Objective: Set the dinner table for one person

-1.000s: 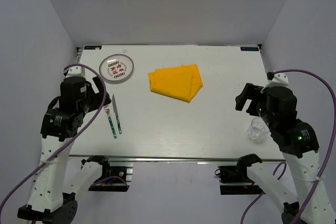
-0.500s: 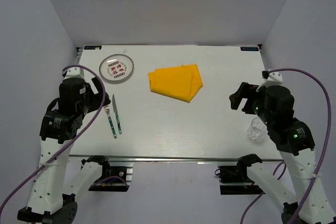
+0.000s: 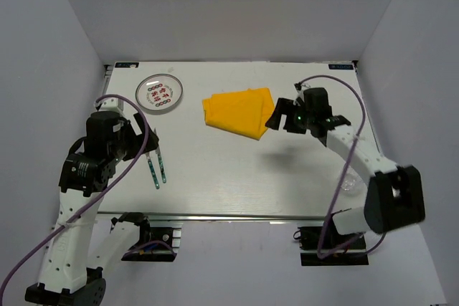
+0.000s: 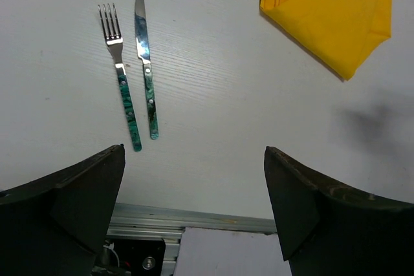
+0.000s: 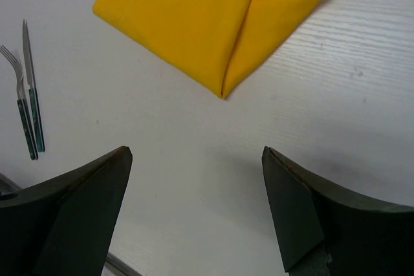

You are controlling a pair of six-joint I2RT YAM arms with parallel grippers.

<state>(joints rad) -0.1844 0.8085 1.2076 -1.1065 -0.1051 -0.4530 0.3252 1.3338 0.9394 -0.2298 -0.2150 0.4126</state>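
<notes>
Two pincers wide, empty. Right gripper hovers at cloth 3 o'clock edge, likely lining up grab. Left gripper above fork, knife at 8 o'clock of table, which spans view under arms.

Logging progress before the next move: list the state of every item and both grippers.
plate: right side up, empty
yellow cloth: folded, lying flat
fork: flat, beside the knife
knife: flat, ungrasped
glass: partly hidden by right arm
left gripper: open, empty
right gripper: open, empty
</notes>
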